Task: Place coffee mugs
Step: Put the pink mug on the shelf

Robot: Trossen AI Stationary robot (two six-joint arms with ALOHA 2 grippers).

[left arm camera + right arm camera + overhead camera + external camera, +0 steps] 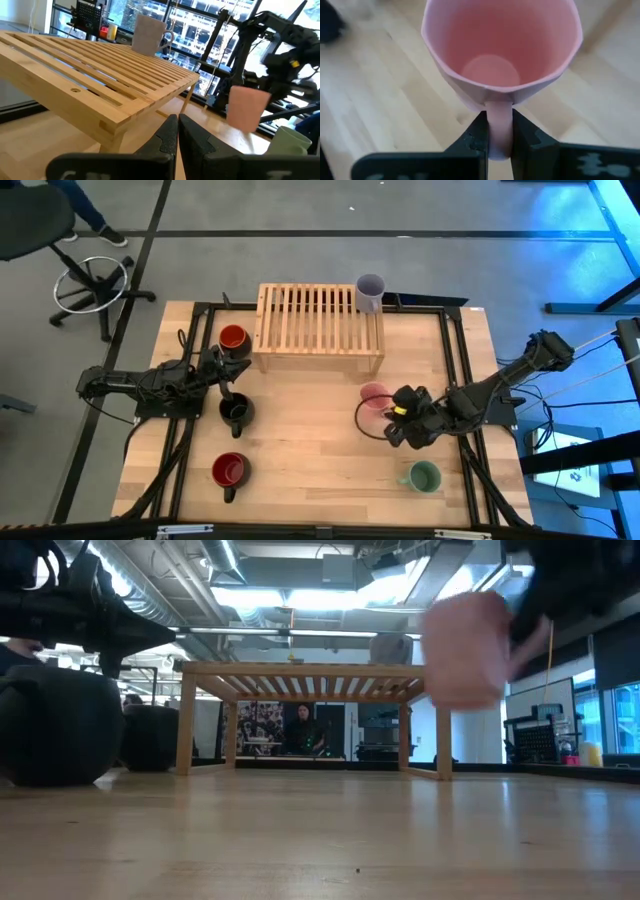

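My right gripper [398, 416] is shut on the pink mug [375, 396], near the wooden rack's [320, 328] right near corner. The lavender mug [370, 292] stands upright on the rack's far right corner. The orange-red mug [233, 338], black mug [235, 412], dark red mug [229, 471] and green mug [424, 477] stand on the table. My left gripper [177, 135] is shut and empty, between the orange-red and black mugs [222, 370]. My right gripper pinches the pink mug's handle [498, 125] between its two fingers. The fingers slant down at it from the table's right and near side. The mug [465, 650] is lifted clear of the table, roughly upright with its mouth up.
The slatted rack stands at the middle far side of the table, open underneath [315, 730]. Black rails [462, 360] run along the table's sides. A chair [90, 280] stands off the far left corner. A person [300, 730] sits in the room beyond the table.
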